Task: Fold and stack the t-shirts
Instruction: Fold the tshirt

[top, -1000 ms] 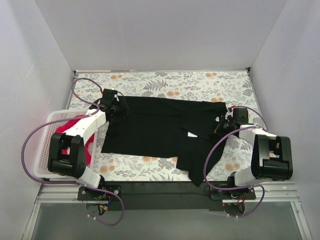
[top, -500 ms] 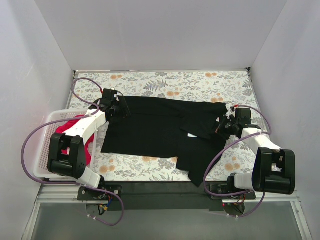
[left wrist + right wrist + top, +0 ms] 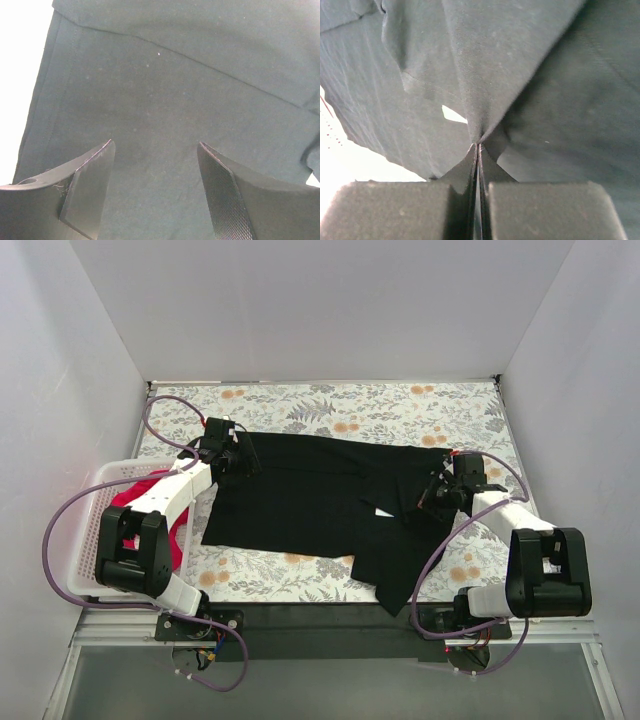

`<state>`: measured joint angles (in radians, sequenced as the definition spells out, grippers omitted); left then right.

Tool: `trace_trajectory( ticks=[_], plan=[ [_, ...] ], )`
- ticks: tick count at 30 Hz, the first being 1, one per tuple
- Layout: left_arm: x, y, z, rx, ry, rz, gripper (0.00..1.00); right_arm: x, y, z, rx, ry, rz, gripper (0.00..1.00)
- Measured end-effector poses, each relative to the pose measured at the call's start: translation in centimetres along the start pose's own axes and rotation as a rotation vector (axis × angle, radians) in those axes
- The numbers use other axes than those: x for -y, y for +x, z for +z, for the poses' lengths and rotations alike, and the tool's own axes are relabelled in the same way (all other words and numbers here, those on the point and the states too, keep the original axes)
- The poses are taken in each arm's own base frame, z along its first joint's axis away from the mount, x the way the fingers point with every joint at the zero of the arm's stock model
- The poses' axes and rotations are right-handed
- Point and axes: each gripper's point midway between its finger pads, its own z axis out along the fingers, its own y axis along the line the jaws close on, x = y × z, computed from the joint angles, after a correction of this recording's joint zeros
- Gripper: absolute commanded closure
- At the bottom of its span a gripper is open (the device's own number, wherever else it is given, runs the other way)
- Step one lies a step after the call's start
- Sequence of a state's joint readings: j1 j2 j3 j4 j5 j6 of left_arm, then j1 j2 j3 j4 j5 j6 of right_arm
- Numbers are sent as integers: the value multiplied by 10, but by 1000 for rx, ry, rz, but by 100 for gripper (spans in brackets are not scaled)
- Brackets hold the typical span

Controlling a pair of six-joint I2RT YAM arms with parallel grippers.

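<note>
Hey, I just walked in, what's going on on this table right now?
Two robot arms are partway through folding a black t-shirt spread on the floral table. The right gripper has its fingers pinched shut on a fold of cloth at the shirt's right side, where the fabric is already partly doubled over. The left gripper hovers open over the shirt's left part, holding nothing. A red-pink t-shirt lies in the white basket at the left.

Black t-shirt (image 3: 300,502) spread across the floral counter (image 3: 350,405), from left tool (image 3: 243,456) to right tool (image 3: 430,497); white basket (image 3: 92,502) beyond the left tool.
</note>
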<state>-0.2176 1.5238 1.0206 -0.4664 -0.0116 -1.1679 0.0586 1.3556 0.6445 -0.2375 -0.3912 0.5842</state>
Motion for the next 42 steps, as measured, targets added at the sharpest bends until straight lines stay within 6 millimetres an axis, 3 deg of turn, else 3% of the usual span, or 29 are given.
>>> trace_trajectory(
  ticks=[6, 12, 18, 21, 25, 28, 30, 33, 37, 42],
  plan=[
    [0, 0, 0, 0, 0, 0, 34, -11, 6, 10, -37, 8, -14, 99],
    [0, 0, 0, 0, 0, 0, 34, -15, 6, 15, -45, 16, -16, 88],
    [0, 0, 0, -1, 0, 1, 34, -7, 12, 21, -75, 37, -12, 65],
    [0, 0, 0, -1, 0, 0, 34, -4, 14, 22, -79, 43, -38, 48],
    [0, 0, 0, -1, 0, 1, 34, -3, 11, 17, -79, 72, -118, 41],
    [0, 0, 0, -1, 0, 1, 34, -20, -1, 11, -47, 88, -240, 40],
    [0, 0, 0, -1, 0, 0, 34, -38, -8, 8, -15, 93, -342, 35],
    [0, 0, 0, -1, 0, 1, 34, -68, -14, 6, 38, 102, -512, 35],
    [0, 0, 0, -1, 0, 1, 34, -98, -8, 9, 68, 117, -702, 42],
    [0, 0, 0, -1, 0, 1, 34, -106, 12, 34, 28, 183, -895, 49]
  ],
)
